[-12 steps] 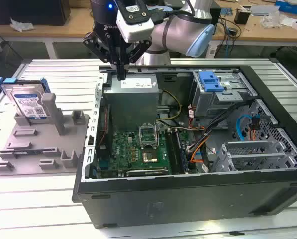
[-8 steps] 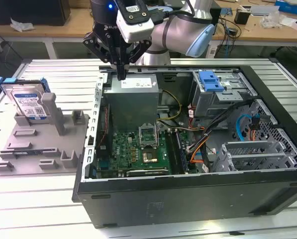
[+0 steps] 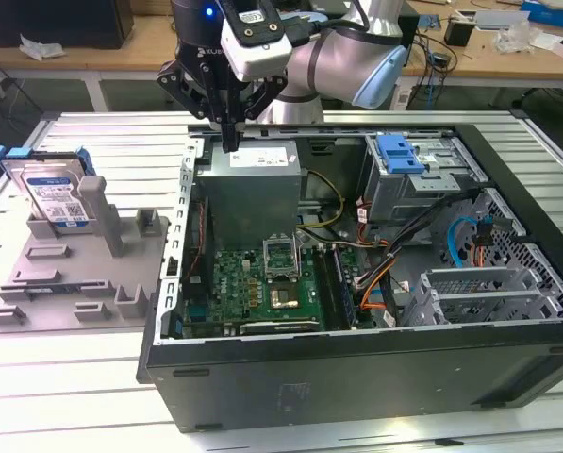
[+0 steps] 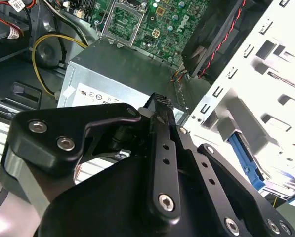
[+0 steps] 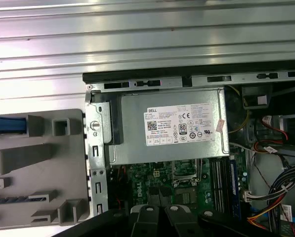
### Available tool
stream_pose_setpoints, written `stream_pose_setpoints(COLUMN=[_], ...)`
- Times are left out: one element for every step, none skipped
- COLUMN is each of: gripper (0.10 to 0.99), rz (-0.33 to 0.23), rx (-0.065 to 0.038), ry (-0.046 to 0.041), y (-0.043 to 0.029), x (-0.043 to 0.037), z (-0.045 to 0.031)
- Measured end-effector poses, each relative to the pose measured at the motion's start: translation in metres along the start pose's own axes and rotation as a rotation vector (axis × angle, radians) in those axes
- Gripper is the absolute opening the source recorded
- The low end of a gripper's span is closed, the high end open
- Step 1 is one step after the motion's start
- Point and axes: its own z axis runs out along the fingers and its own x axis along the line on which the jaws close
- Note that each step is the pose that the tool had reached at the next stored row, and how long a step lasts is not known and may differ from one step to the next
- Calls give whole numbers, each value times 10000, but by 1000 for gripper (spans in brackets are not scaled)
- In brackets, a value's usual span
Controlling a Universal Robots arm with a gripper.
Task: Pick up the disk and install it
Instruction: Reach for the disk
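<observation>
Status: basically at zero. The disk point(image 3: 57, 193) leans upright in the grey fixture plate point(image 3: 64, 283) on the tabletop point(image 3: 74, 415). That is at the exterior view's left, outside the open PC case point(image 3: 356, 377) and well apart from the hand point(image 3: 230, 140). The hand hangs over the case's rear corner, pointing down, with its fingertips just above the power supply point(image 3: 248, 179). Its jaws look clenched tip to tip with nothing between them. The first wrist view agrees: power supply straight below, fixture plate just beside the case wall. It also shows a blue strip point(image 5: 6, 124) on the plate, away from the case. That's probably the disk's carrier rail, but it's too cropped to be sure. Pick not done, no contact with the disk. Install not done either: the drive cage point(image 3: 422, 184), at the exterior view's right inside the case, carries just a bare blue bracket point(image 3: 399, 154) on top. Left of the task, by my read: grasp, transfer, seat, so all of it.
</observation>
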Motion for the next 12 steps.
stream_pose_setpoints(gripper=[106,106,106,106,106,106,106,106,106,106,106,106], rz=[0,3,1,1,0,-1,0,2,0,0,0,2], rx=[0,1,-1,0,0,0,0,-1,-1,0,0,1], ry=[1,2,2,4,4,5,4,3,3,4,4,5], y=[0,0,0,1,3,5,10,17,26,39,60,85], x=[0,5,28,72,115,156,194,231,271,326,404,486], z=[0,1,4,4,5,5,6,7,8,8,10,11])
